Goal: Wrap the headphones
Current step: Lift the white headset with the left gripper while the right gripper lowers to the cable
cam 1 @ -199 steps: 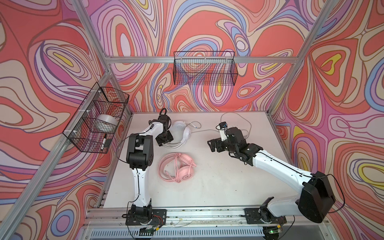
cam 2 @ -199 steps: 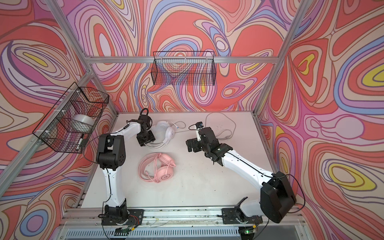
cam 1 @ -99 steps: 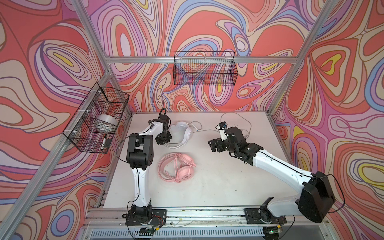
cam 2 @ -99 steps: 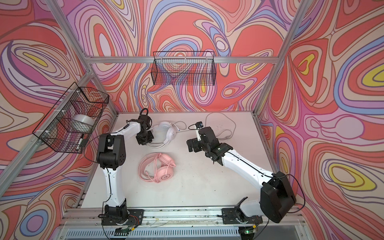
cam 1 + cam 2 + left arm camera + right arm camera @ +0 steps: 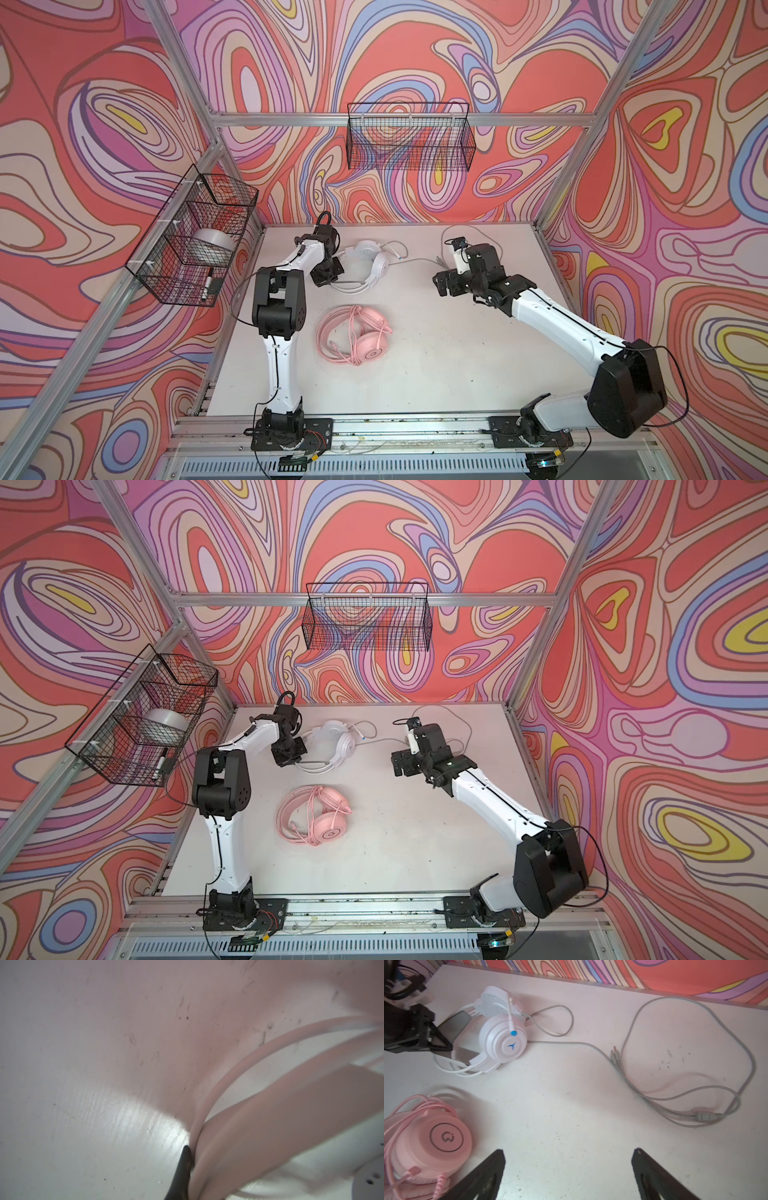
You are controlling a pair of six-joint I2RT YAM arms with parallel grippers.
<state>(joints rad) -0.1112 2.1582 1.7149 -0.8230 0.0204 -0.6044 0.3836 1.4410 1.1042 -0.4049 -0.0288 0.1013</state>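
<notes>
In both top views the pink headphones (image 5: pixel 355 334) lie mid-desk (image 5: pixel 457 353) with their cord looped round them, which reads as finished. The white headphones (image 5: pixel 368 264) sit farther back, the left gripper (image 5: pixel 328 277) clenched on their headband (image 5: pixel 351 289). The left wrist view shows one black finger (image 5: pixel 182 1167) pressed against that pale band. In the right wrist view the right gripper (image 5: pixel 569 1169) hangs released and empty, and the grey cord (image 5: pixel 571 1042) sprawls loose, so its wrapping seems not yet begun.
</notes>
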